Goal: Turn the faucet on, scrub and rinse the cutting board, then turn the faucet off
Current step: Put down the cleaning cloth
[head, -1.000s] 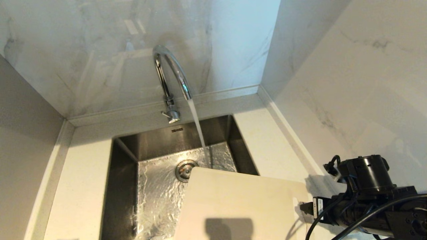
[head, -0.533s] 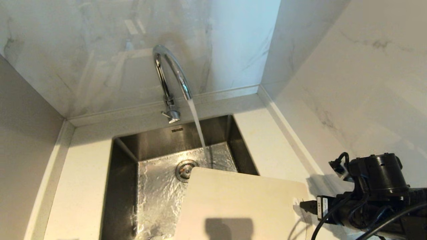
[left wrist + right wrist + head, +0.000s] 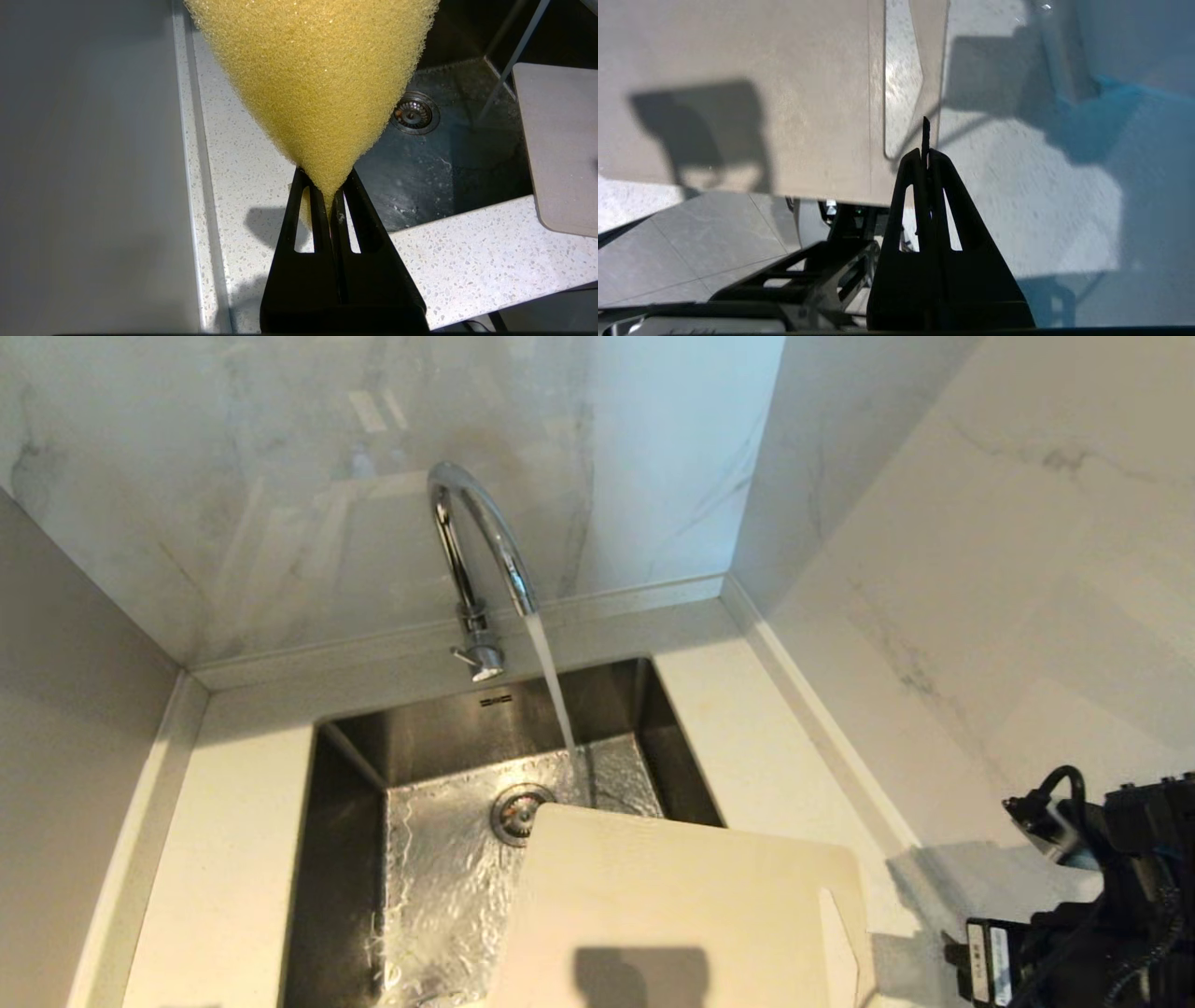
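While my left end effector (image 3: 329,196) pinches the sponge (image 3: 313,74) and my right end effector (image 3: 926,154), pressed together, grips nothing, I should bring the cutting board (image 3: 672,905) squarely under the faucet (image 3: 476,541) stream.

No text, label or brand can be read on anything here.

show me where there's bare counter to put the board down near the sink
Two bare strips: the counter left of the sink, bordered by the grey side wall, and the counter right of the sink up to the marble wall, ahead of the cutting board. Crowded: the right near corner, where the board overhangs the basin and the right tool is raised off to the board's right.
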Robot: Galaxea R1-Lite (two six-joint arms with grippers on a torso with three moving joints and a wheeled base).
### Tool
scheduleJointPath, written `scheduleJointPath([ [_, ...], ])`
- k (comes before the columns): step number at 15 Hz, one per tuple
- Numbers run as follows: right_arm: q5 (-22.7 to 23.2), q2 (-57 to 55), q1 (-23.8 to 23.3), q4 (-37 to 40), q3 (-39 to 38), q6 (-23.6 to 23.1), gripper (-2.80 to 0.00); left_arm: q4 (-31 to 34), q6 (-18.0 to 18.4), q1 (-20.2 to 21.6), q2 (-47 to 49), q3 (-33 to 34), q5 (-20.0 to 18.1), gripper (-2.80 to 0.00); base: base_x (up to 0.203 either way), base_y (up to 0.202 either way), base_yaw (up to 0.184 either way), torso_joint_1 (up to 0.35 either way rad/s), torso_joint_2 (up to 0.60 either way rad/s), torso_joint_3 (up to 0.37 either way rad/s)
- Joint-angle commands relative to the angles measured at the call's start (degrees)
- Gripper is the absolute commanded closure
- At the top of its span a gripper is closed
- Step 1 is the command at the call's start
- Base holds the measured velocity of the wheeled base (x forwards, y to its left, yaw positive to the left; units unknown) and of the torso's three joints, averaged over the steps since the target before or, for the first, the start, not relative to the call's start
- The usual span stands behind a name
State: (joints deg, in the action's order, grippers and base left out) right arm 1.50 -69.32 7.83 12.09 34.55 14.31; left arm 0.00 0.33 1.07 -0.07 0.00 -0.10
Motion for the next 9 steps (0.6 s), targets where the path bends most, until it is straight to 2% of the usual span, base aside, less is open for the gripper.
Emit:
scheduleJointPath([
  [1, -1.26, 9.32, 0.00, 7.34, 2.86, 0.17, 0.00, 0.00, 0.02, 0.05, -0.11, 0.02, 0.01, 0.00, 0.000, 0.000, 0.000, 0.000, 0.00, 0.000],
  [3, -4.96, 13.75, 0.00, 12.03, 4.39, 0.17, 0.00, 0.00, 0.02, 0.05, -0.13, 0.06, 0.01, 0.00, 0.000, 0.000, 0.000, 0.000, 0.00, 0.000],
  [5, -8.34, 16.09, -0.10, 13.09, 4.52, 0.32, 0.00, 0.00, 0.02, 0.05, -0.13, 0.03, 0.01, 0.00, 0.000, 0.000, 0.000, 0.000, 0.00, 0.000],
  [7, -9.37, 17.41, -1.17, 14.59, 5.02, 0.52, 0.00, 0.00, 0.02, 0.03, -0.11, 0.01, 0.01, 0.00, 0.000, 0.000, 0.000, 0.000, 0.00, 0.000],
  [9, -12.27, 18.98, -1.49, 15.60, 6.62, 0.57, 0.00, 0.00, 0.02, -0.02, -0.11, 0.00, 0.01, 0.00, 0.000, 0.000, 0.000, 0.000, 0.00, 0.000],
])
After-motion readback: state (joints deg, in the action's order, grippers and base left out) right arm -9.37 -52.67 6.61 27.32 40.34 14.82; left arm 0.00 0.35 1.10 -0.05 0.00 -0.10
